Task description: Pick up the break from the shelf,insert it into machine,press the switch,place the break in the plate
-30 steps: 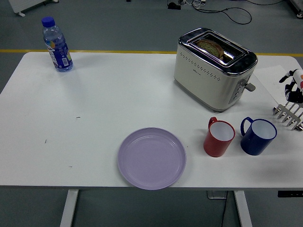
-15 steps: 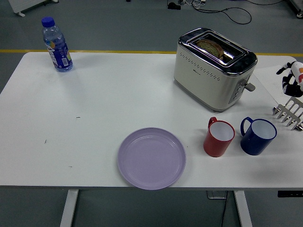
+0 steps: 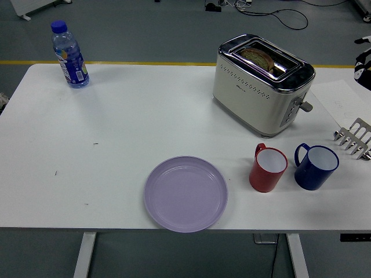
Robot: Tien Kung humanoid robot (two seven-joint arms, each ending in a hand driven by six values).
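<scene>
Bread [image 3: 258, 58] sits in the toaster [image 3: 262, 84]; right of the toaster, the right robot hand [image 3: 364, 62] is barely visible, its grip unclear.

— What kind of place is this?

— It looks like a lab or a test hall, not a home kitchen. The floor [image 3: 145, 29] is grey and plain, with a yellow line [image 3: 116, 62] painted on it behind the table.

— What else shows it?

— Black cables [image 3: 278, 14] lie loose on the floor at the far side. The white table [image 3: 133, 121] is a simple work desk on metal legs, and the toaster [image 3: 262, 84], the cups and the plate stand on it like test props.
</scene>
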